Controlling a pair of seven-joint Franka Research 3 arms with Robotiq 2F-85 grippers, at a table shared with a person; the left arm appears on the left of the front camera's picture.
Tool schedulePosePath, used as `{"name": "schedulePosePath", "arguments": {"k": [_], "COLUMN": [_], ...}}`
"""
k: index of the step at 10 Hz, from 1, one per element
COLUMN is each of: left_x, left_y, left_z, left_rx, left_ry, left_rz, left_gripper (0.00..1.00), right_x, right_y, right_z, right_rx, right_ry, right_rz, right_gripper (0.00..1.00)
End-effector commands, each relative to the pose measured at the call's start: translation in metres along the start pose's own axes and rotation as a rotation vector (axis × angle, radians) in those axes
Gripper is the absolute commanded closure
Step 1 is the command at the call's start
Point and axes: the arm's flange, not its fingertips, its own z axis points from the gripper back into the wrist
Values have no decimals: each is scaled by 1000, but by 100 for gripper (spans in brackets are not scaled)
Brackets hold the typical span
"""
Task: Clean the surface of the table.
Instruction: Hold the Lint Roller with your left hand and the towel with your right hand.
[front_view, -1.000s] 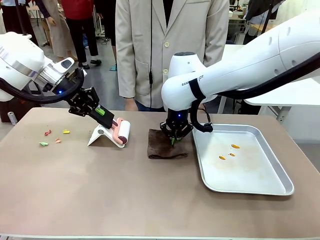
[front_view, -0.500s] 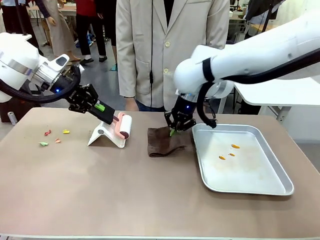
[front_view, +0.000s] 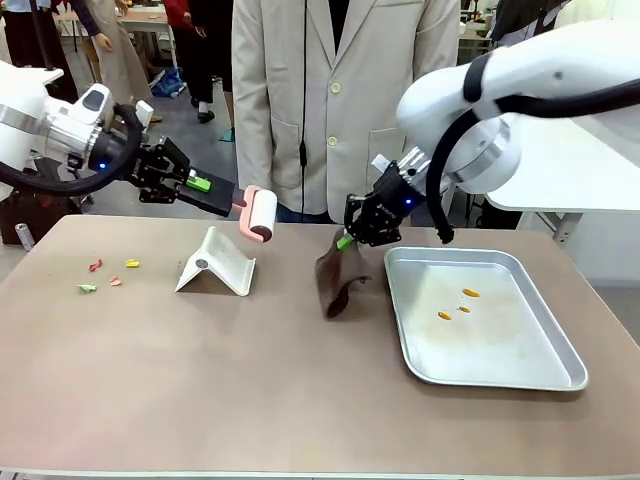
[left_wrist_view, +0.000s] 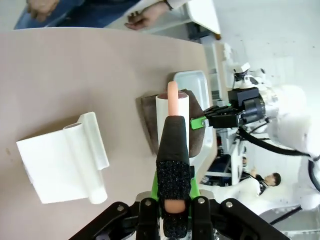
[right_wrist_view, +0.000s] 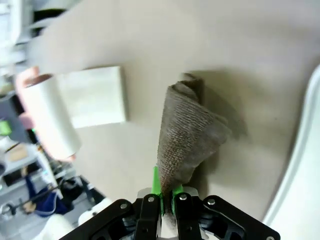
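Above the table (front_view: 200, 380), left fingers (front_view: 200, 186) clamp the roller (front_view: 265, 213), right fingers (right_wrist_view: 149, 210) pinch cloth (right_wrist_view: 187, 135).

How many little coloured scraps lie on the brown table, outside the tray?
4, all on the table at left: a red scrap, a yellow scrap beside it, a green scrap and an orange scrap nearer the front. Others may be hidden.

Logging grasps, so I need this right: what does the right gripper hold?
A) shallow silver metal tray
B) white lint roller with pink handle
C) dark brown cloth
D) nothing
C: the right gripper is shut on the dark brown cloth, which hangs from it.
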Motion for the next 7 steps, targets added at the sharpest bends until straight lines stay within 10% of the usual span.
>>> {"name": "schedulePosePath", "arguments": {"k": [1, 7], "left_x": [-8, -62], "left_y": [10, 50], "left_z": [20, 117], "left_rx": [-149, -371], "left_ry": [42, 54], "left_rz": [-27, 56], "left_gripper": [100, 100], "right_x": [-35, -117], "right_y": [-22, -90], "right_z": [32, 139], "right_rx": [273, 904], "right_ry": [34, 82], "right_rz": [97, 163], "right_gripper": [100, 100]}}
